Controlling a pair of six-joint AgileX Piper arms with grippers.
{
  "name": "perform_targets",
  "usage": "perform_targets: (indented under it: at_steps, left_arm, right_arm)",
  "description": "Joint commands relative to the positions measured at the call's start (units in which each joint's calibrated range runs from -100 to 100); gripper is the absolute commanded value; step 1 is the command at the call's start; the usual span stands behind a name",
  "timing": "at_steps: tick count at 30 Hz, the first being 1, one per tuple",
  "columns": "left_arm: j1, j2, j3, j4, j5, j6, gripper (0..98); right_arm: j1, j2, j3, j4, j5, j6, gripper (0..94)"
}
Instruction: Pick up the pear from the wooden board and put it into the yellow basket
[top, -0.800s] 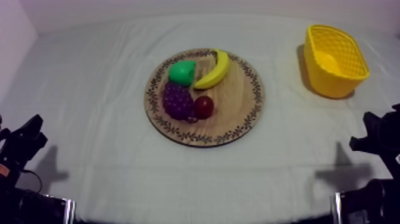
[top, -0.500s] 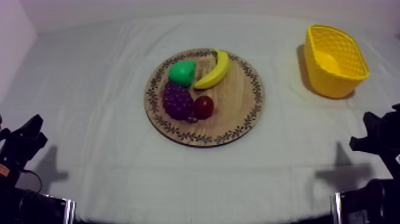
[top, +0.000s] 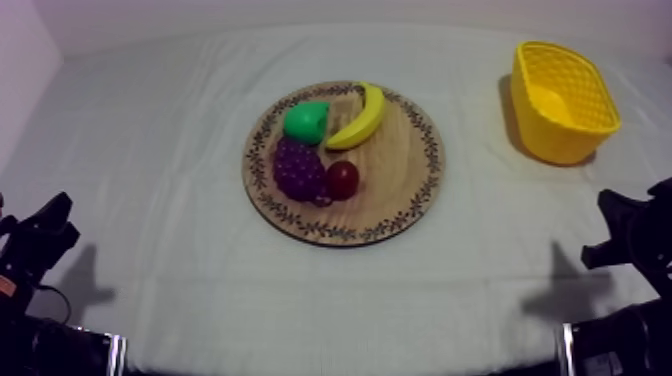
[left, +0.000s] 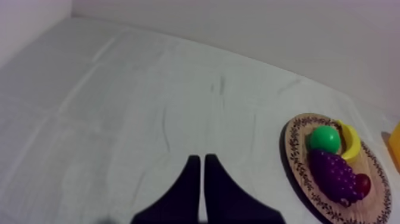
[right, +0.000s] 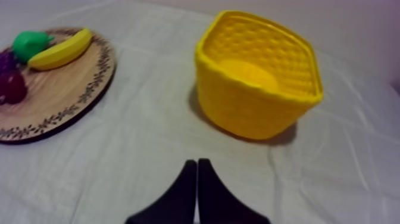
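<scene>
1. Grey-white cloth covers the counter (top: 150, 130); the things on it lie unmoved.
2. Wooden board (top: 400, 185) at centre; yellow basket (top: 560, 145) well apart, on the right side.
3. Pear (top: 306, 121) rests on the board beside the banana (top: 362, 117), untouched.
4. Right pincer (right: 196, 164), clenched on nothing, sits slightly shifted from a moment ago; the reach probably begins. Left pincer (left: 199, 159) is clenched, empty.

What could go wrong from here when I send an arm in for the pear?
1. The pear lies right beside the banana and the grapes; fingers coming down could knock them or grab the wrong fruit.
2. The left gripper and right gripper are both shut; left shut, they would shove the pear rather than straddle it.
3. A low carry could clip the rim of the yellow basket.
</scene>
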Motion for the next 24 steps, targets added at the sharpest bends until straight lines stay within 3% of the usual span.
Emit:
perform_targets:
  at_steps: [1,5,8,17,24]
  left_arm:
    - [0.0,0.0,0.0,0.01,0.0,0.0,0.1]
    - [0.0,0.0,0.0,0.01,0.0,0.0,0.1]
    - [0.0,0.0,0.0,0.01,0.0,0.0,0.1]
    - [0.0,0.0,0.0,0.01,0.0,0.0,0.1]
    - [0.0,0.0,0.0,0.01,0.0,0.0,0.1]
  right_arm:
    - [-7.0,3.7,-1.7,6.0,2.1,-9.8,0.4]
    - [-12.5,13.0,-9.1,11.3,6.9,-16.6,0.4]
    - [-15.2,21.2,-19.3,12.7,13.8,-19.0,0.4]
    - [-18.5,45.3,-58.7,7.9,35.8,-20.9,0.4]
    - [-21.4,63.9,-82.0,3.3,45.7,-23.7,0.4]
